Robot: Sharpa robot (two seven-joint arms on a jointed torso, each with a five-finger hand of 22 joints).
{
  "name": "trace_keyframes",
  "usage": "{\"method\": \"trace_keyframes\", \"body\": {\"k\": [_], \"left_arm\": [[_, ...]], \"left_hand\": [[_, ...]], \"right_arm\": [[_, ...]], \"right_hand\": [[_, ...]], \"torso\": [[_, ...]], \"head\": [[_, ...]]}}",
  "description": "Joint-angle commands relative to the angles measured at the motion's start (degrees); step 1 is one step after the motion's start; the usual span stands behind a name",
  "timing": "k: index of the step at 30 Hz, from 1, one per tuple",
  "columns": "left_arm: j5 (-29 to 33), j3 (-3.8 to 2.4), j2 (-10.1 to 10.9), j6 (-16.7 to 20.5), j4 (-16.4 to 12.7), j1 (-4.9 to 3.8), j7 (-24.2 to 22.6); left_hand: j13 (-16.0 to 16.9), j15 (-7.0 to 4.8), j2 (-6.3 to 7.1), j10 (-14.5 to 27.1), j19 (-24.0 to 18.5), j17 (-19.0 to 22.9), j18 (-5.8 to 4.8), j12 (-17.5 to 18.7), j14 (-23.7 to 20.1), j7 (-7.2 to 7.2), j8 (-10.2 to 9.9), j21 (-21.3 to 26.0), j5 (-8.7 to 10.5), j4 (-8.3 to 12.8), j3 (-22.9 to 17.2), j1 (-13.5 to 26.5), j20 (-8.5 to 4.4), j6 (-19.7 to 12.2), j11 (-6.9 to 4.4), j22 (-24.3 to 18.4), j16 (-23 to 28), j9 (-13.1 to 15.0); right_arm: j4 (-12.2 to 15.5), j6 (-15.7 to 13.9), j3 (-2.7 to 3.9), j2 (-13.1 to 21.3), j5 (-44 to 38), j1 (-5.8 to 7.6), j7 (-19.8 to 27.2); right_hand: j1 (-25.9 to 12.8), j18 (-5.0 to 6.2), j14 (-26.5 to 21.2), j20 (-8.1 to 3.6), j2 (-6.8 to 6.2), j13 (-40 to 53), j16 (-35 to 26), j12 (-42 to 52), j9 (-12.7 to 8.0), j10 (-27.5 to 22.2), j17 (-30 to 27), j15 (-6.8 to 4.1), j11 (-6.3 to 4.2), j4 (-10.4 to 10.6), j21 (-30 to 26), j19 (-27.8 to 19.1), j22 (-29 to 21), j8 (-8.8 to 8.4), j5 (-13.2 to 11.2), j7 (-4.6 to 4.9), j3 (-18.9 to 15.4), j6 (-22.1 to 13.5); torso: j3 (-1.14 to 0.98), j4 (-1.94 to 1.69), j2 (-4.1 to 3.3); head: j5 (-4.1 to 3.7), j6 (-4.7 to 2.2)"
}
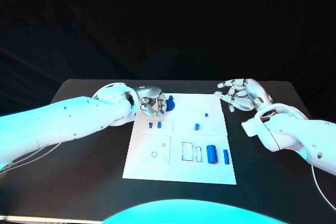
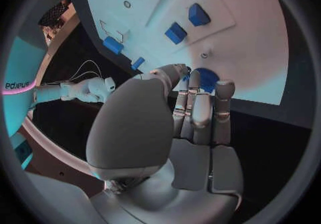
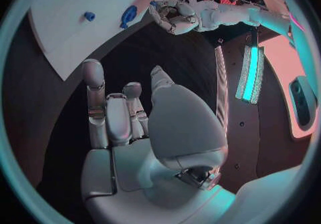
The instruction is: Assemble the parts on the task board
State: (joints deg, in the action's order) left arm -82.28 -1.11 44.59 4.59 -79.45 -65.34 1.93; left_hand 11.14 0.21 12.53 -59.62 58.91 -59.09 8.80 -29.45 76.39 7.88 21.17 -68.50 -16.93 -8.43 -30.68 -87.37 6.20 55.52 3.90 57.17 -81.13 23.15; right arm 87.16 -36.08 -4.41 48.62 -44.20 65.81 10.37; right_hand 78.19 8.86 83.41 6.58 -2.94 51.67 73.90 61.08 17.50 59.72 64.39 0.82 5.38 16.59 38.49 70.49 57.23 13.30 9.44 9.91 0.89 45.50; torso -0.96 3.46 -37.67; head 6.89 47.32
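Head view showed the white task board [image 1: 210, 173] in the middle of the black table [image 1: 91, 185], with small blue parts [image 1: 210, 155] lying on it. At its far left corner the left hand [image 1: 153, 101] pinched a round blue part [image 1: 169, 104]. The right hand [image 1: 238, 94] hovered beyond the far right corner, fingers spread, holding nothing.

I am seeing the black table [image 1: 84, 185] carrying the white task board [image 1: 178, 173], lying flat at its middle.
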Motion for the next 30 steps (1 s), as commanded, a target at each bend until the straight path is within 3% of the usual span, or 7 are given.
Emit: {"method": "trace_keyframes", "body": {"k": [1, 17, 30], "left_arm": [[1.7, -0.12, 0.4, -1.8, -0.2, -0.03, 0.9], [0.0, -0.16, 0.0, -3.8, 2.8, -0.01, 1.2], [0.2, -0.11, -0.2, -4.8, 3.1, 0.0, 1.0]], "left_hand": [[-0.1, 0.14, 0.09, -0.5, -0.2, 0.1, -0.38, 0.3, 0.0, -0.11, -0.2, 0.2, 0.13, 0.4, 0.1, 0.6, 0.31, 0.3, 0.05, -0.1, 0.0, 0.1], [-0.1, 0.18, 0.27, -0.6, -0.9, 0.7, -0.24, 0.8, -0.4, -0.13, -0.5, 0.6, 0.19, 0.4, 0.2, 0.9, 0.37, 0.3, 0.07, -0.6, 0.2, 0.1], [-0.1, 0.2, 0.33, -0.6, -1.1, 0.9, -0.21, 0.9, -0.6, -0.12, -0.6, 0.8, 0.23, 0.5, 0.2, 1.0, 0.38, 0.2, 0.09, -0.8, 0.3, 0.2]], "right_arm": [[0.1, 0.2, 0.02, 0.1, -0.1, -0.04, 0.6], [0.1, 0.2, 0.02, 0.1, -0.1, -0.04, 0.5], [0.1, 0.1, 0.02, 0.1, -0.1, -0.04, 0.5]], "right_hand": [[0.3, 0.37, -0.4, 0.05, 0.15, 0.0, -0.3, -0.3, -0.1, -0.3, 0.0, -0.09, -0.09, 0.0, -0.1, -0.2, 0.0, 0.37, 0.1, 0.31, -0.3, 0.1], [0.3, 0.37, -0.4, 0.05, 0.15, 0.0, -0.3, -0.3, -0.1, -0.3, 0.0, -0.09, -0.09, 0.0, -0.1, -0.2, 0.0, 0.37, 0.1, 0.31, -0.3, 0.1], [0.3, 0.37, -0.4, 0.05, 0.15, 0.0, -0.3, -0.3, -0.1, -0.3, 0.0, -0.09, -0.09, 0.0, -0.1, -0.2, 0.0, 0.37, 0.1, 0.31, -0.3, 0.1]], "torso": [[-0.02, -0.07, -0.02], [0.0, 0.23, -0.15], [0.0, 0.19, -0.08]], "head": [[0.1, 0.08], [0.57, 0.04], [0.61, 0.2]]}}
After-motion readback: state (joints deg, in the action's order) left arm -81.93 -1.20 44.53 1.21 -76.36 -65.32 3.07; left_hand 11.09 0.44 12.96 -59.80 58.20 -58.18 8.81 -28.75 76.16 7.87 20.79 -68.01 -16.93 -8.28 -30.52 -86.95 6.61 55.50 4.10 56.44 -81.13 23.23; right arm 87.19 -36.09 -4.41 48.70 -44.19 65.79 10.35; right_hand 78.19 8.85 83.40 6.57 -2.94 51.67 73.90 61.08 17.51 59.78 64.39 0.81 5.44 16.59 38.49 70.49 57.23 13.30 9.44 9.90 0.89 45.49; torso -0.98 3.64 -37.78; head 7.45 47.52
